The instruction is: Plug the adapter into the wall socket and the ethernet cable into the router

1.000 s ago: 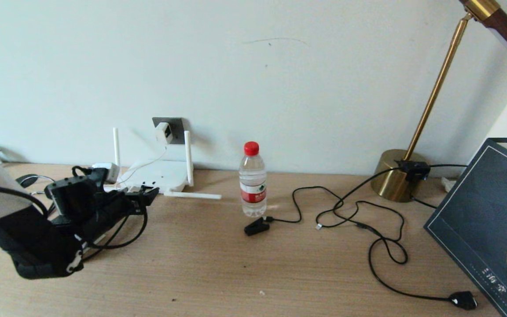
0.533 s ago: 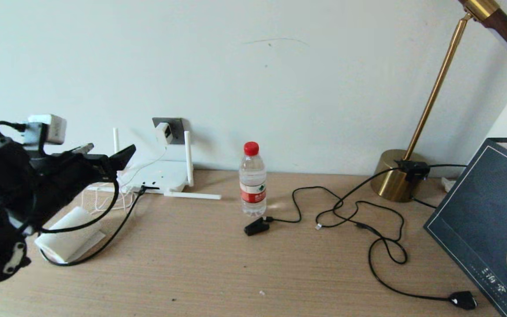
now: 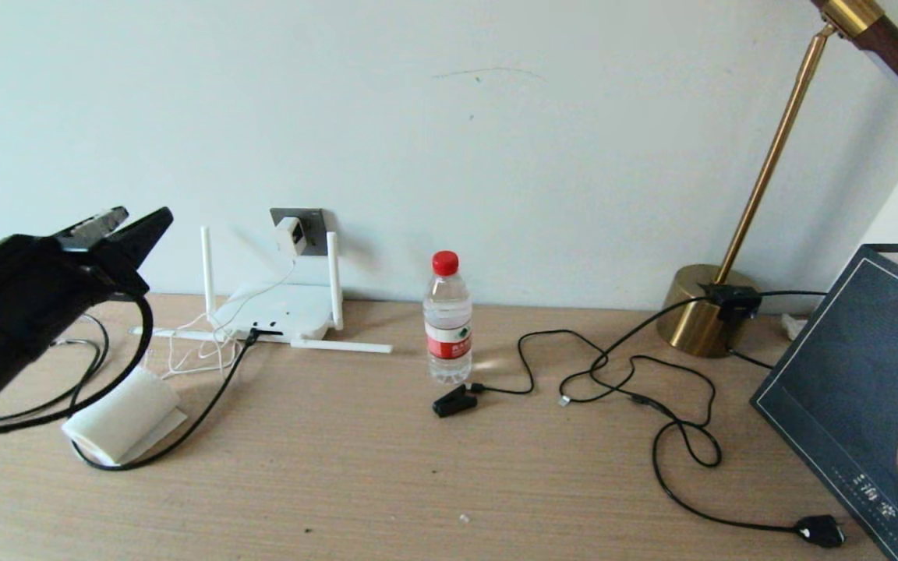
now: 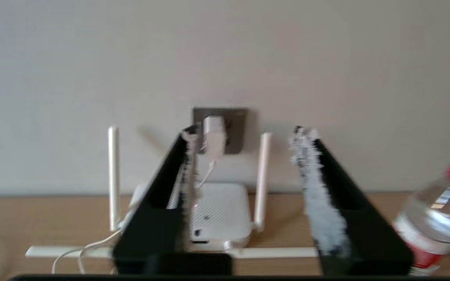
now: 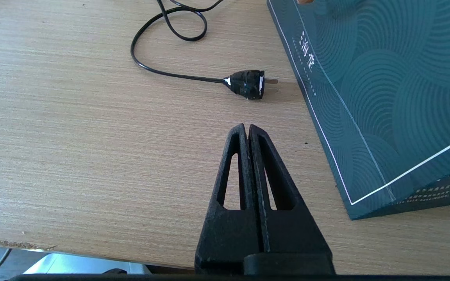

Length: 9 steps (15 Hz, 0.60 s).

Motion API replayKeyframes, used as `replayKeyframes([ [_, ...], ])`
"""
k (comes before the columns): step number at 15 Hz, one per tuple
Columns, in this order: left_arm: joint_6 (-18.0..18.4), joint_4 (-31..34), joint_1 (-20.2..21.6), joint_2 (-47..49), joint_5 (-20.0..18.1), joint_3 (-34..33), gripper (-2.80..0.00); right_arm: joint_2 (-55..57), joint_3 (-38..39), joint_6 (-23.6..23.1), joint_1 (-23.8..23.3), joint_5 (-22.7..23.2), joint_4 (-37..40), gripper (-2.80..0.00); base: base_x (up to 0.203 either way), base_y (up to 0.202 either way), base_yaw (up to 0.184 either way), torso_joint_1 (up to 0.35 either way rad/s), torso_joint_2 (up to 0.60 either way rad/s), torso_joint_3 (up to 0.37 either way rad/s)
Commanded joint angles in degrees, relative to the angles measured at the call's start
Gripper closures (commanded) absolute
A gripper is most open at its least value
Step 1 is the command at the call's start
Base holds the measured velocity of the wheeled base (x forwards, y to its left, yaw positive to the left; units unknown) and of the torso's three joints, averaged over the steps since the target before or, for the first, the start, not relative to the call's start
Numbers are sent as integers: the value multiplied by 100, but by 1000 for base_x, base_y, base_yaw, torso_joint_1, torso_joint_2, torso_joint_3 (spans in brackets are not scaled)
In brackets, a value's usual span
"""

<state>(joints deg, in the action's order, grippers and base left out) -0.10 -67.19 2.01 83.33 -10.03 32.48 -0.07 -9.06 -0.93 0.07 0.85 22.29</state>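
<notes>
Head view: your left gripper [image 3: 133, 226] hangs in the air at the far left, above the desk [image 3: 387, 483], fingers parted and nothing between them. The adapter [image 3: 291, 234] sits in the wall socket [image 3: 310, 218] on the far wall, its thin white cord dropping to the router [image 3: 277, 310] just below. The router lies flat against the wall with two antennas upright and others lying on the desk. The ethernet cable [image 3: 199, 417] runs from the router's near edge, where its connector sits at a port, and loops left toward the paper roll [image 3: 123, 417]. A water bottle [image 3: 447, 318] stands right of the router; farther right are a brass lamp [image 3: 702, 315] and a dark bag [image 3: 854, 389].

Left wrist view: you see both fingers [image 4: 322, 203] spread wide, empty, framing the router [image 4: 219, 212]; the picture is blurred. Adapter [image 4: 213, 136] is on the socket plate [image 4: 236, 128] beyond.

Right wrist view: your right gripper [image 5: 247, 128] has its fingers pressed together, empty, over the near desk edge. A black two-pin plug [image 5: 246, 83] lies just ahead, beside the bag [image 5: 385, 97].
</notes>
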Motion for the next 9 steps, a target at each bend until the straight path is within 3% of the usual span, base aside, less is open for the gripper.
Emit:
replayKeyframes([
  [1,8,509,-148,-766,-6,-128,0,7,0,-4,1,3,12,0,0,0,0,0,0,0],
  [3,16,1717,-215,-1476,-3,-324,0,7,0,-4,1,3,12,0,0,0,0,0,0,0],
  [9,227,6332,-253,-3001,27,-1168,0,7,0,-4,1,3,12,0,0,0,0,0,0,0],
])
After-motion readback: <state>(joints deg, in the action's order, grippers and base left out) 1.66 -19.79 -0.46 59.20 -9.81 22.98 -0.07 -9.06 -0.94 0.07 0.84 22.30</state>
